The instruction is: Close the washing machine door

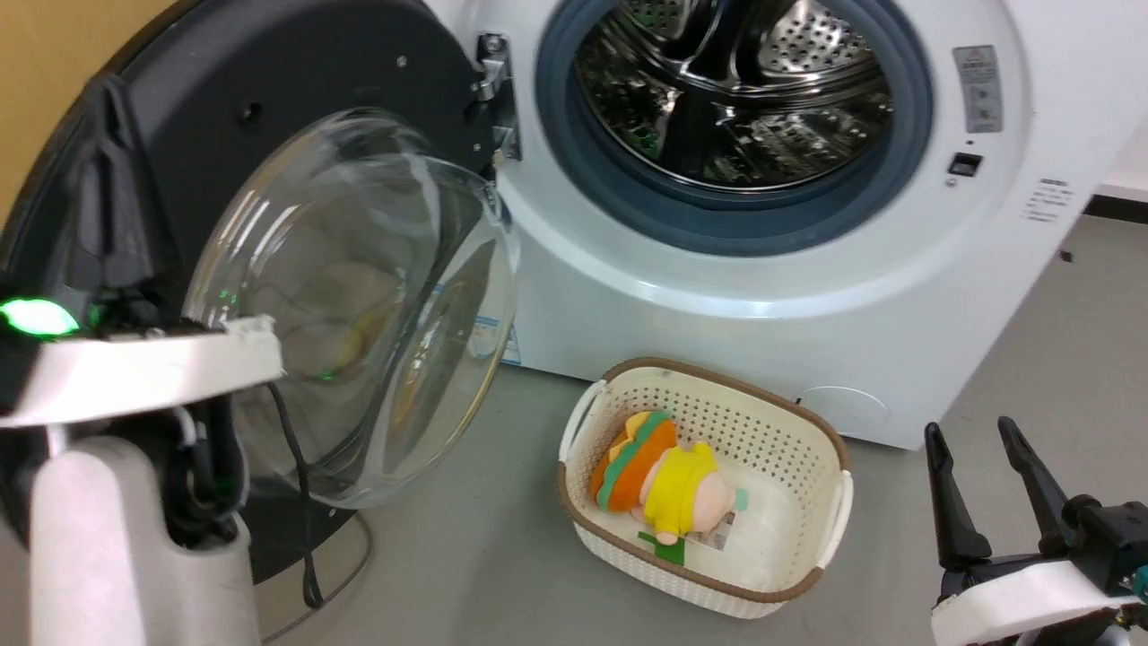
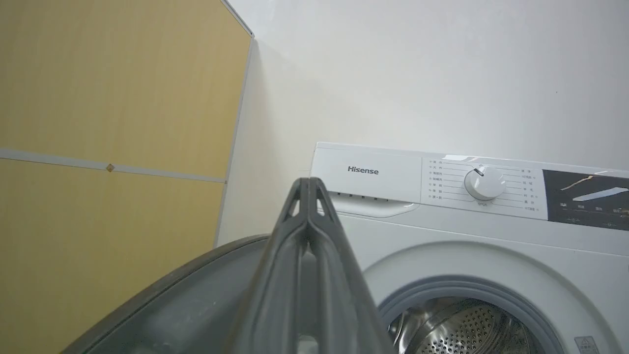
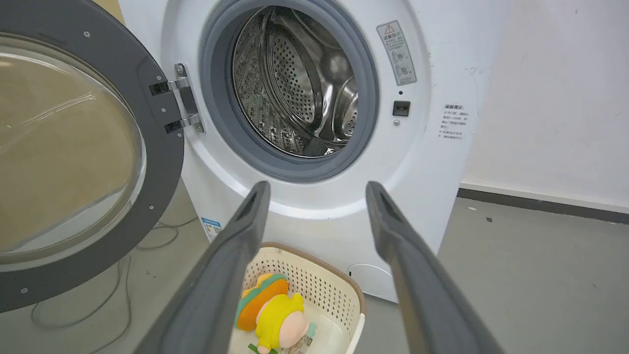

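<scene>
The washing machine door point(image 1: 296, 81) stands swung wide open at the left of the head view, its black rim around a clear bulging glass bowl point(image 1: 359, 296). My left gripper point(image 1: 106, 90) is shut with nothing in it, fingers pointing up along the door's outer left edge; whether it touches the rim I cannot tell. In the left wrist view the shut left gripper point(image 2: 308, 184) rises over the dark door rim point(image 2: 196, 295). My right gripper point(image 1: 973, 440) hangs open low at the right, away from the door. From the right wrist, the right gripper point(image 3: 317, 189) faces the machine, with the door point(image 3: 162, 147) at the left.
The steel drum mouth point(image 1: 731, 90) is open and grey-ringed. A cream basket point(image 1: 807, 431) with a plush toy point(image 1: 664, 475) sits on the floor before the machine, under the door's swing path. A black cable point(image 1: 309, 556) trails below the door. A yellow panel point(image 2: 98, 98) stands left.
</scene>
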Controlling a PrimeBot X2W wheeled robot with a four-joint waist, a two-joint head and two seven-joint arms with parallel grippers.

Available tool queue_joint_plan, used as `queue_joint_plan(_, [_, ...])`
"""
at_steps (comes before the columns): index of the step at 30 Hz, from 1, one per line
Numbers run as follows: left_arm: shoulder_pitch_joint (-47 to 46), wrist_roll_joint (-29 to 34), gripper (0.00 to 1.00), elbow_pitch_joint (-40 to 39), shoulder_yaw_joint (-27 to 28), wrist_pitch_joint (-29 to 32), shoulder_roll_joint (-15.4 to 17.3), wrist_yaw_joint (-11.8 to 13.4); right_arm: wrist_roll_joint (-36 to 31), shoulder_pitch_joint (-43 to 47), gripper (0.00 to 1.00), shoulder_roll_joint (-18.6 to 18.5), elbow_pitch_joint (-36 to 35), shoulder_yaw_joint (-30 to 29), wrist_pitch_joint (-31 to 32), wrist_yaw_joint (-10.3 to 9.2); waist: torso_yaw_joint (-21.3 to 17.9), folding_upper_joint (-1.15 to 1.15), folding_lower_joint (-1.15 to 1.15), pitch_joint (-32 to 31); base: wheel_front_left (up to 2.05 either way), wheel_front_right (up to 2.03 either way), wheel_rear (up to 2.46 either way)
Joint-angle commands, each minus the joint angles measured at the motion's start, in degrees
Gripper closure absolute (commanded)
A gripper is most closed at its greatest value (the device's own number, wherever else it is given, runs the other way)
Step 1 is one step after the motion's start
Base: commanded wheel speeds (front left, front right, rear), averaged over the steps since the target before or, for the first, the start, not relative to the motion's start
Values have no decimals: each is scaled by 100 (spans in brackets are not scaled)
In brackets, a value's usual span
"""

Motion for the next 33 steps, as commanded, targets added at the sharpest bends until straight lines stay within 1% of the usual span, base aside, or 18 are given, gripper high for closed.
queue_joint_plan(1, [-181,-104,100,-18,87,-48,4,-52,50,-78,0,7,-22,-38,-57,2,92,0,0,24,0,0,0])
queue_joint_plan(9, [-654,-774,100,316,633,-136,235,-117,122,-91,0,8,-20,-124,-153,2,406,0,0,78,0,0,0])
queue_joint_plan(14, [-838,-1268,100,561,980,-52,471,-150,171,-82,0,9,-26,-185,-213,2,568,0,0,105,0,0,0])
queue_joint_plan(19, [-962,-1802,100,873,1401,103,618,-152,206,-76,0,10,-28,-243,-273,2,714,0,0,147,0,0,0])
queue_joint_plan(23, [-1030,-2320,100,1229,1754,369,705,-82,215,-94,0,10,-24,-279,-321,2,819,0,0,186,0,0,0])
queue_joint_plan(26, [-1068,-2819,100,1513,2022,685,723,13,232,-105,0,10,-24,-317,-357,2,896,0,0,207,0,0,0])
queue_joint_plan(29, [-1073,-3345,100,1805,2274,1098,766,105,247,-111,0,11,-24,-350,-393,2,974,0,0,235,0,0,0])
queue_joint_plan(33, [-1003,-3996,100,2121,2500,1689,772,115,261,-128,0,11,-23,-389,-441,3,1078,0,0,282,0,0,0])
